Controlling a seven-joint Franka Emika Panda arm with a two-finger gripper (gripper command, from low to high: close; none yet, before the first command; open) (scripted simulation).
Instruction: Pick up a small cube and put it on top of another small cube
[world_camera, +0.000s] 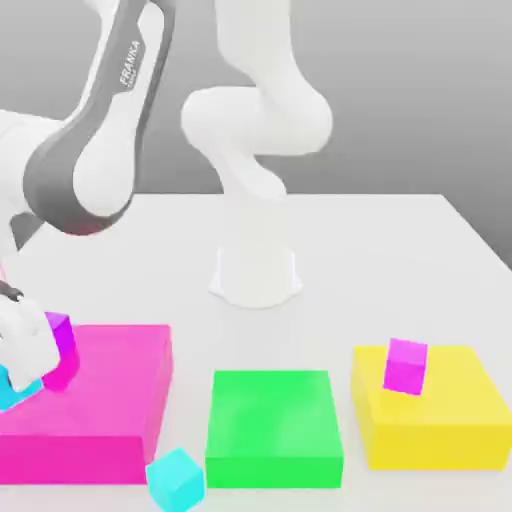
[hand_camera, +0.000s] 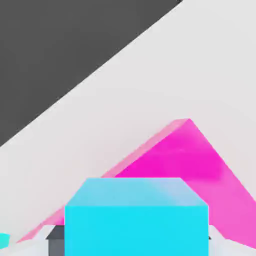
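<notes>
— Where is the cyan cube (world_camera: 12, 388) held?

— It is pinched between the jaws (world_camera: 20, 378) at the exterior view's left edge, above the near corner of the pink slab (world_camera: 110, 390). In the hand view the same cube (hand_camera: 136, 220) is seen right at the fingertips, with the pink slab (hand_camera: 195, 165) spread out beyond it.

— And the purple cube (world_camera: 62, 345), the target?

— It is found just beside the jaws, on the side away from the edge, resting on the pink slab. It appears touching or nearly touching the gripper body, and it sits at about the height of the held cube rather than below it.

— So what does the coming move turn on?

— A short sideways shift toward the purple cube is judged necessary, after a lift so the cyan cube clears its top. A second cyan cube (world_camera: 176, 478) is left on the tabletop (world_camera: 380, 260), well apart.
</notes>
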